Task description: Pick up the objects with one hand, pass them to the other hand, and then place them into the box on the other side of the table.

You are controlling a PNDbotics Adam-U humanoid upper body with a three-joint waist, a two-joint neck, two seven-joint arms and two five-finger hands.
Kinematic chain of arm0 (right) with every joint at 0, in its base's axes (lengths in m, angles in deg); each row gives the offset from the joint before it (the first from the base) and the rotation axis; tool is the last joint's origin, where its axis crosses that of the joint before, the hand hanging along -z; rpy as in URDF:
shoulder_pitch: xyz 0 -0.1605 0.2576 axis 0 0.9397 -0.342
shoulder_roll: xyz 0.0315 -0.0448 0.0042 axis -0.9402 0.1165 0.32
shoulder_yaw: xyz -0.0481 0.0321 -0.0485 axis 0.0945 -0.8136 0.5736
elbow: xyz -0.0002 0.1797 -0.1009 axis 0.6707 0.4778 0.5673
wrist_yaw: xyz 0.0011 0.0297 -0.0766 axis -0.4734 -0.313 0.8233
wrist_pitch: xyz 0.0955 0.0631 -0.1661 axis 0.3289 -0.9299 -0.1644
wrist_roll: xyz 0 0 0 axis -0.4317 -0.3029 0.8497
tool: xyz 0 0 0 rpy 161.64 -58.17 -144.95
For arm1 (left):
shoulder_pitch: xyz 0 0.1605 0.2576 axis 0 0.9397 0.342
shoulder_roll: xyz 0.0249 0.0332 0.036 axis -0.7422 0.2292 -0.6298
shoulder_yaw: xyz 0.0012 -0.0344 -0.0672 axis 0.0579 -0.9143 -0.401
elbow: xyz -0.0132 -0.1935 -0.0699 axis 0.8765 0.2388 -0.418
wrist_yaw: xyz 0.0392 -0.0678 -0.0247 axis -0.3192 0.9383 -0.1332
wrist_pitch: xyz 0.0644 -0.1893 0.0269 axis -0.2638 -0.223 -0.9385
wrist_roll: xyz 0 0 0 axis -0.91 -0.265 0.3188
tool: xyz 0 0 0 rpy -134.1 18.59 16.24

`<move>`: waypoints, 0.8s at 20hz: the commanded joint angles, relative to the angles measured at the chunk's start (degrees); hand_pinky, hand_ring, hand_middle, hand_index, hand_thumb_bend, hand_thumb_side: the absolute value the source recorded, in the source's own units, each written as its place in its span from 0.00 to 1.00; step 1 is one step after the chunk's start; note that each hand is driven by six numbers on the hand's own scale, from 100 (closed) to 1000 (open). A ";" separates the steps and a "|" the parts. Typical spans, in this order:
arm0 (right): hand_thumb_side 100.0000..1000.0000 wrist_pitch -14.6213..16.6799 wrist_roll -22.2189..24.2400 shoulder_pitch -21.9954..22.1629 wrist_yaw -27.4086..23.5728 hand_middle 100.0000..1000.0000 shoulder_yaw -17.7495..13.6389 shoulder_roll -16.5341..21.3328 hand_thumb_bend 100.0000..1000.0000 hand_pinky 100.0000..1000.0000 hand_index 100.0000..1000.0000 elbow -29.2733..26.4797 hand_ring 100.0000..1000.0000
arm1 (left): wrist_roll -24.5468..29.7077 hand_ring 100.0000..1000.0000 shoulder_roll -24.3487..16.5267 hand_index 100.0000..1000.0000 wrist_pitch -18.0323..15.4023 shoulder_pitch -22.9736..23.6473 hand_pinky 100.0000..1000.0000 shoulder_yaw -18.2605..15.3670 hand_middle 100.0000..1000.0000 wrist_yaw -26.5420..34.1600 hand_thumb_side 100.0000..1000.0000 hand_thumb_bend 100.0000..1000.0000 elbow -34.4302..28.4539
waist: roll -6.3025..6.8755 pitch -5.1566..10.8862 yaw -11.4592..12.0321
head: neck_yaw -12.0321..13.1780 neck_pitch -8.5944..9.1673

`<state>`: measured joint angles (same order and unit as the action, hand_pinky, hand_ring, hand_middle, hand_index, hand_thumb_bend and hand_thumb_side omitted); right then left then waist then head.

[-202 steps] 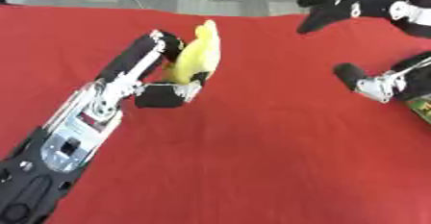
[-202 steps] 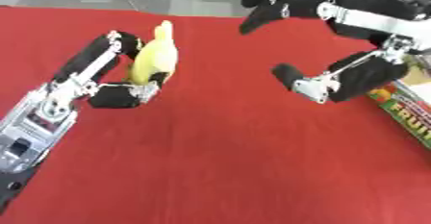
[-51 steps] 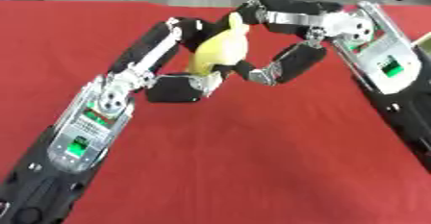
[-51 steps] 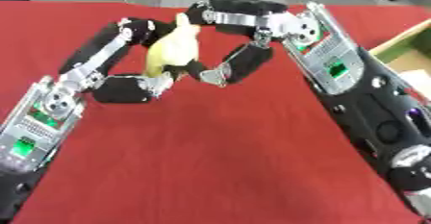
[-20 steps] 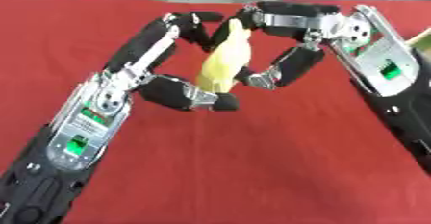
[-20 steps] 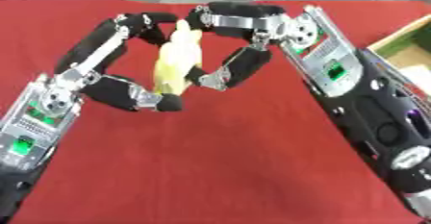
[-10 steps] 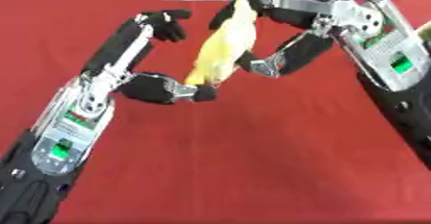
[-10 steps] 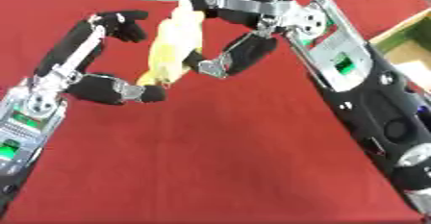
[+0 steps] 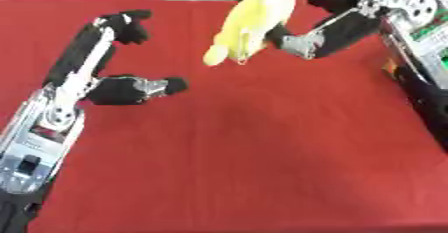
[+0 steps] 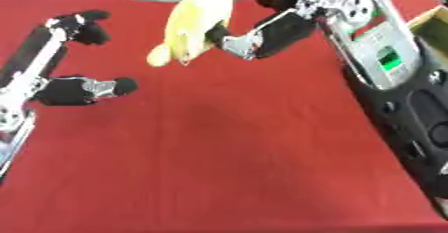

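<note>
Since half a second ago, our left hand point(image 9: 118, 79) has let go of the plush toy and pulled back toward the table's left edge. Now its fingers are spread wide and hold nothing.

Our right hand point(image 9: 319, 29) has the plush toy all by itself. Its fingers and thumb curl round the top part, and the toy hangs in the air above the far middle of the red table point(image 9: 245, 167), tip pointing down and to the left. It touches nothing else.

So we think the pick-up is done and the pass is done too. What is left is to carry the toy over to the box point(image 10: 430, 19) and put it in. We see only a corner of the box, at the table's right edge, so we cannot tell what is inside.

Between the toy and the right edge, only our own right arm point(image 10: 385, 72) shows above the cloth. The middle and near parts of the table show only red cloth, so we think there is lots of room to swing. We guess the thing to watch is the box wall, so the toy goes over it and not into it.
</note>
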<state>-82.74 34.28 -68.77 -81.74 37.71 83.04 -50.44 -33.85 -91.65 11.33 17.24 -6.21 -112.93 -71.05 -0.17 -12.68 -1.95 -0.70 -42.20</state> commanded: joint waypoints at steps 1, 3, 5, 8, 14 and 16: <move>0.00 -0.99 -3.36 0.93 -2.22 0.34 -4.03 6.50 0.00 0.82 0.39 -1.82 0.86 | -1.84 0.59 -3.34 0.85 0.89 0.90 0.68 -2.52 0.53 1.17 0.63 0.67 -2.45 | 0.03 1.18 -0.19 | -1.44 0.38; 0.00 -0.99 -5.80 2.79 -2.76 0.34 -6.31 9.91 0.00 0.82 0.39 -1.44 0.86 | -3.32 0.59 -4.28 0.85 1.63 1.99 0.68 -3.65 0.53 2.41 0.60 0.68 -3.30 | 0.02 1.00 -0.30 | -2.60 0.96; 0.00 -0.93 -8.43 4.71 -3.11 0.34 -8.81 12.63 0.00 0.82 0.39 -0.48 0.86 | -4.64 0.58 -5.03 0.85 2.29 2.73 0.68 -4.58 0.53 3.56 0.61 0.60 -4.15 | 0.02 0.83 -0.41 | -3.45 1.61; 0.00 -0.59 -12.18 8.04 -3.17 0.34 -12.23 16.66 0.00 0.82 0.40 1.51 0.86 | -7.25 0.57 -5.55 0.86 3.62 3.65 0.68 -6.02 0.53 4.77 0.72 0.53 -4.94 | 0.06 0.62 -0.47 | -4.08 2.48; 0.00 1.65 -18.19 14.89 -1.92 0.35 -18.43 22.67 0.00 0.82 0.40 6.56 0.86 | -12.68 0.58 -6.06 0.86 4.95 5.02 0.68 -7.65 0.54 8.14 0.78 0.40 -5.28 | 0.37 0.54 -0.64 | -4.13 3.30; 0.00 2.07 -20.09 16.37 -1.32 0.35 -20.14 23.52 0.00 0.83 0.40 8.52 0.86 | -13.89 0.58 -6.27 0.86 5.00 5.42 0.69 -7.90 0.54 8.79 0.77 0.41 -5.34 | 0.52 0.57 -0.74 | -4.33 3.48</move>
<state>-80.98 15.45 -51.89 -83.50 19.49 103.53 -42.55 -46.77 -95.85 16.29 23.05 -13.05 -104.71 -75.21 0.48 -12.84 -2.62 -4.78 -39.58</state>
